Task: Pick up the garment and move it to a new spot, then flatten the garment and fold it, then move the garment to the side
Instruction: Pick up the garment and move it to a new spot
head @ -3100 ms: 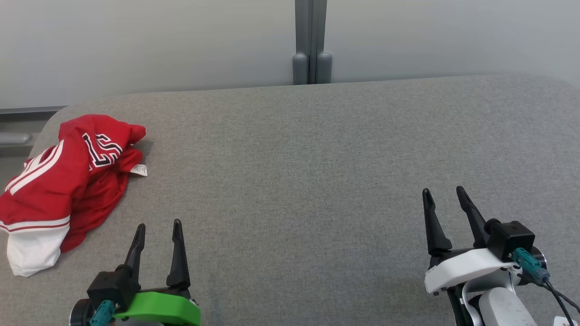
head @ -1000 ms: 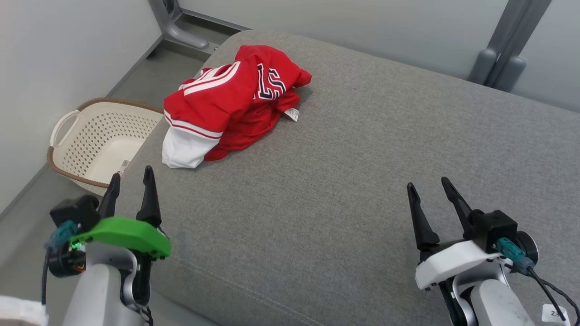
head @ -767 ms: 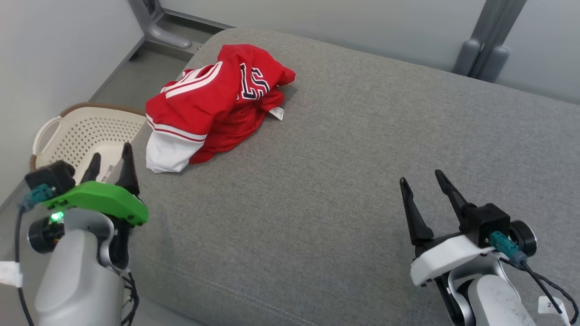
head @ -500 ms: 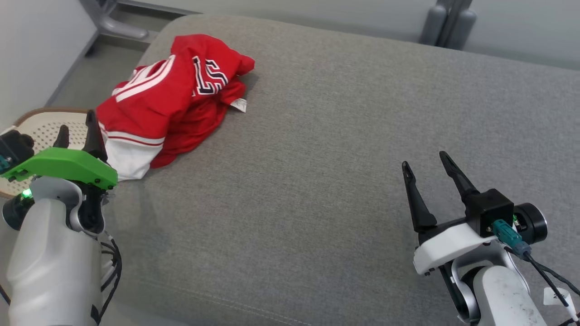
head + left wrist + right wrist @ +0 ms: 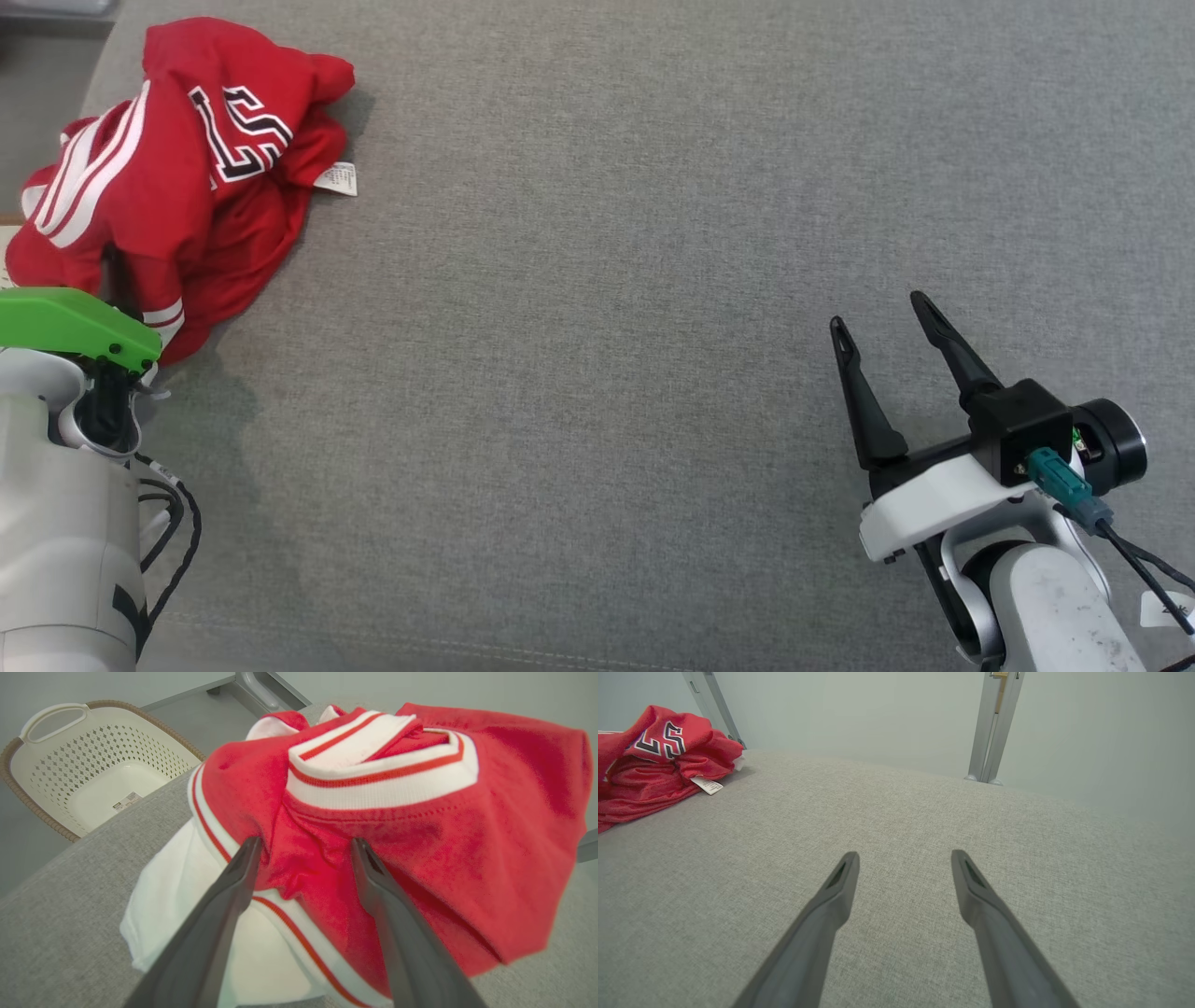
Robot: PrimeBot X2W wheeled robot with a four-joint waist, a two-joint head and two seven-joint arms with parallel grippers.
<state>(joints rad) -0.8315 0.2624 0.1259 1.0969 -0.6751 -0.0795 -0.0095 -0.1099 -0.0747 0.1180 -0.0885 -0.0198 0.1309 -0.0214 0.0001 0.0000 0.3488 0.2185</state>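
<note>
The garment (image 5: 187, 159) is a crumpled red jersey with white stripes, a white sleeve and dark letters. It lies at the far left of the grey cushion, by its edge. My left gripper (image 5: 306, 844) stands open right at the garment (image 5: 420, 812), its fingertips either side of a red fold just above the white sleeve. In the head view, its green wrist mount (image 5: 70, 322) covers the garment's near edge. My right gripper (image 5: 878, 311) hangs open and holds nothing over bare cushion at the lower right, far from the garment (image 5: 654, 765).
The grey cushioned surface (image 5: 607, 327) stretches wide between the two arms. A cream perforated laundry basket (image 5: 140, 718) stands on the floor beyond the cushion's left edge. A grey metal post (image 5: 994, 723) rises against the wall behind.
The head camera has swung and tilted down. My left gripper has gone forward to the garment's near edge, so its fingers now straddle the fabric. Both grippers stay open.
</note>
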